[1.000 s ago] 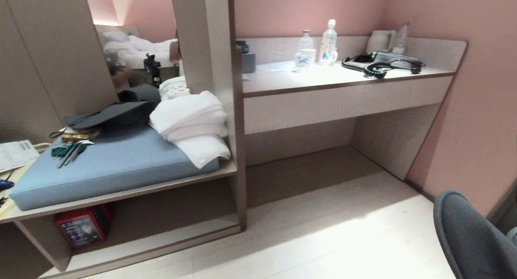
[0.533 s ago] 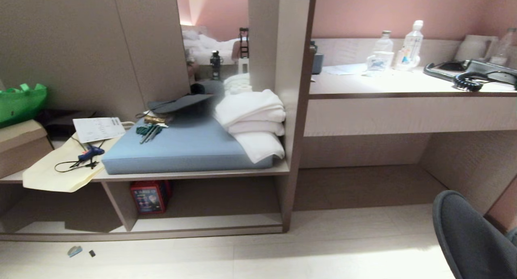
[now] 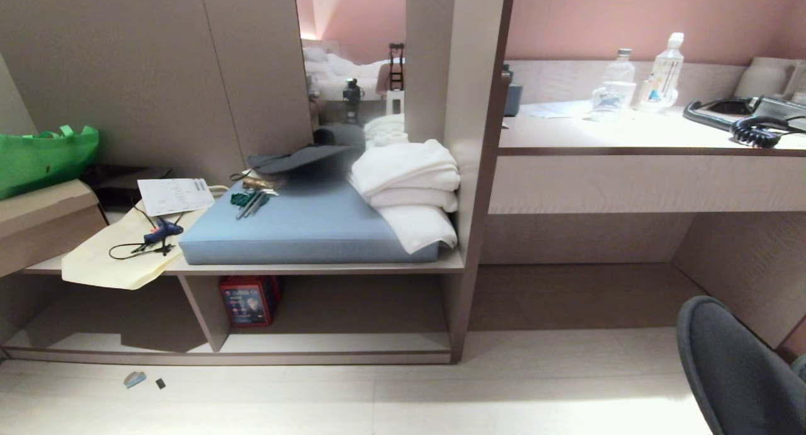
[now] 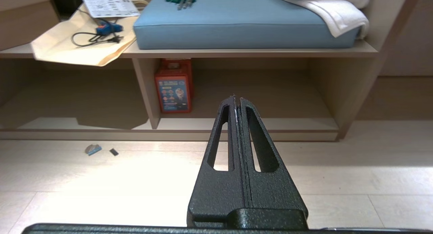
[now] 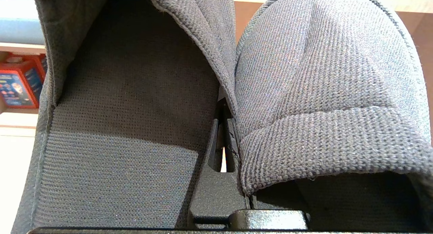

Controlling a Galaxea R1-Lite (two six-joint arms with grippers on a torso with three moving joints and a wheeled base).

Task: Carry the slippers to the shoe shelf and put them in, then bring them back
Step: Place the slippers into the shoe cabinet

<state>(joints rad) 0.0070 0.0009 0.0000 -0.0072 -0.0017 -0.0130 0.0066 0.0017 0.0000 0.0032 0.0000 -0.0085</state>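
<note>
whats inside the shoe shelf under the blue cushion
The shoe shelf holds only a red box beside its upright divider. The left bay's far end lies in shadow, so I cannot tell there.

You see grey knitted-weave slippers, a taupe shoe shelf with a pale bottom board, a red box printed with small pictures, a light blue cushion, white towels, a green bag far left, and pink walls.
</note>
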